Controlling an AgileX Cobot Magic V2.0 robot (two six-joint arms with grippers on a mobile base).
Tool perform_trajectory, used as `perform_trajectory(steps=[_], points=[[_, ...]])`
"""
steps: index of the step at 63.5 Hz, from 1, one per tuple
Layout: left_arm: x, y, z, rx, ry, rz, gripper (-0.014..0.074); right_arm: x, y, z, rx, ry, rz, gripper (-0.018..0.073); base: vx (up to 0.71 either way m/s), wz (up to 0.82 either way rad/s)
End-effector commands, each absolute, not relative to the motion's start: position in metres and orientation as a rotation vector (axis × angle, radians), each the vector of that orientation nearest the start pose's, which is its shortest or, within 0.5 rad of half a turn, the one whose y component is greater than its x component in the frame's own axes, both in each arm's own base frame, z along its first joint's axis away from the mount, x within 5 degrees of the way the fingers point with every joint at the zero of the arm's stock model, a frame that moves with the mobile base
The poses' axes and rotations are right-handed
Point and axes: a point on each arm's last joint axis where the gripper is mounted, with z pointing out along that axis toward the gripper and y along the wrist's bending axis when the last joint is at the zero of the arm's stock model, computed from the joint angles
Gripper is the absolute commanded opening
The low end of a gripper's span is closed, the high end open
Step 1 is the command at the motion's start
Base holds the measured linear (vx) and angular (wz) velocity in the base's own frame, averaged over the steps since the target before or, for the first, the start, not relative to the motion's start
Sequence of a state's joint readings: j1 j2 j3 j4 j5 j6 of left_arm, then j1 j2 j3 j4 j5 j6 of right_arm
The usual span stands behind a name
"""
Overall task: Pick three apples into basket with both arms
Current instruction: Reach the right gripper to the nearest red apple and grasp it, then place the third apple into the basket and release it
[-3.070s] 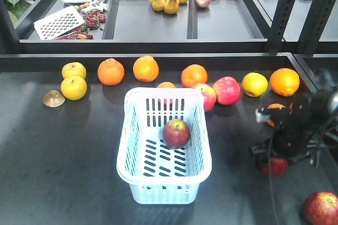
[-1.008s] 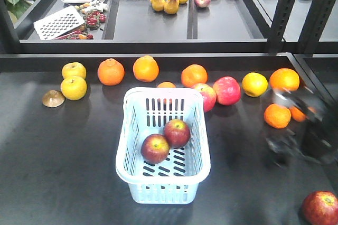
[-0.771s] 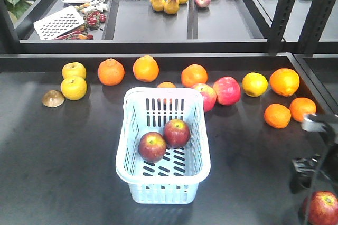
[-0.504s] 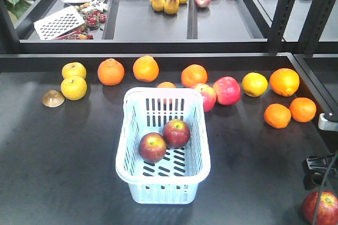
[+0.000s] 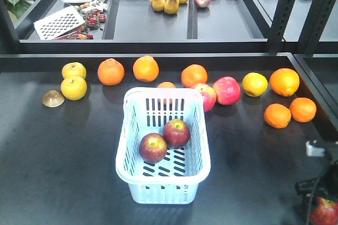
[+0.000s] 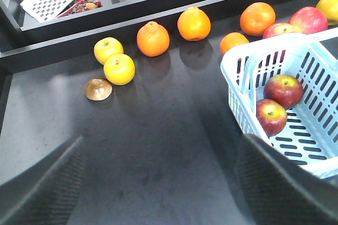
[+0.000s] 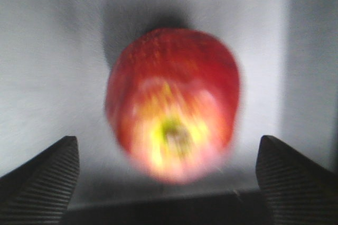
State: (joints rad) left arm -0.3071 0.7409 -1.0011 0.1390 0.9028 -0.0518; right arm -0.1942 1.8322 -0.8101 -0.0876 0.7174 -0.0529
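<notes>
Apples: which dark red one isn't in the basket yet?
The apple at the table's front right corner, right under the right gripper. The other two already lie inside the blue basket.

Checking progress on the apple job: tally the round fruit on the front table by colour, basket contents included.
Dark red apples: 3, two inside the basket
Pink-red apples: 2
Oranges: 7
Yellow fruit: 3
Total: 15

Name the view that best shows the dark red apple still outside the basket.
The right wrist view: the dark red apple fills it, blurred, between open fingers. The front view catches only part of it at the bottom right corner; the left wrist view misses it.
</notes>
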Motion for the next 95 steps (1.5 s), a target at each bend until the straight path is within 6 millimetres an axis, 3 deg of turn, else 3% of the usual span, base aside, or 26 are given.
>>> perform_trajectory(steps=[1, 13, 29, 39, 46, 50, 60, 69, 81, 95], points=[[0.122, -0.028, 0.414, 0.278, 2.001, -0.061, 0.0555, 0.270, -0.060, 0.106, 0.126, 3.191, -0.072, 0.0636, 0.00, 0.00], [0.122, -0.028, 0.414, 0.278, 2.001, -0.061, 0.0555, 0.273, -0.060, 0.094, 0.127, 3.200, -0.063, 0.0615, 0.00, 0.00], [0.122, -0.028, 0.414, 0.278, 2.001, -0.061, 0.0555, 0.273, -0.058, 0.099, 0.193, 3.197, -0.054, 0.0366, 0.00, 0.00], [0.122, -0.028, 0.414, 0.278, 2.001, -0.061, 0.0555, 0.274, -0.055, 0.124, 0.230, 3.108, -0.005, 0.0307, 0.00, 0.00], [0.122, -0.028, 0.414, 0.278, 2.001, -0.061, 0.0555, 0.272, -0.043, 0.161, 0.187, 2.981, 0.038, 0.0307, 0.00, 0.00], [0.122, -0.028, 0.414, 0.278, 2.001, -0.061, 0.0555, 0.270, -0.029, 0.182, 0.129, 2.912, 0.074, 0.0307, 0.00, 0.00], [0.122, -0.028, 0.414, 0.278, 2.001, -0.061, 0.0555, 0.252, 0.027, 0.234, -0.153, 2.731, 0.159, 0.0307, 0.00, 0.00], [0.122, -0.028, 0.414, 0.278, 2.001, -0.061, 0.0555, 0.232, 0.085, 0.262, -0.322, 2.561, 0.330, 0.0307, 0.00, 0.00], [0.122, -0.028, 0.414, 0.278, 2.001, -0.061, 0.0555, 0.226, 0.144, 0.270, -0.485, 2.402, 0.463, 0.0307, 0.00, 0.00], [0.122, -0.028, 0.414, 0.278, 2.001, -0.061, 0.0555, 0.264, 0.187, 0.267, -0.574, 2.399, 0.471, 0.0342, 0.00, 0.00]])
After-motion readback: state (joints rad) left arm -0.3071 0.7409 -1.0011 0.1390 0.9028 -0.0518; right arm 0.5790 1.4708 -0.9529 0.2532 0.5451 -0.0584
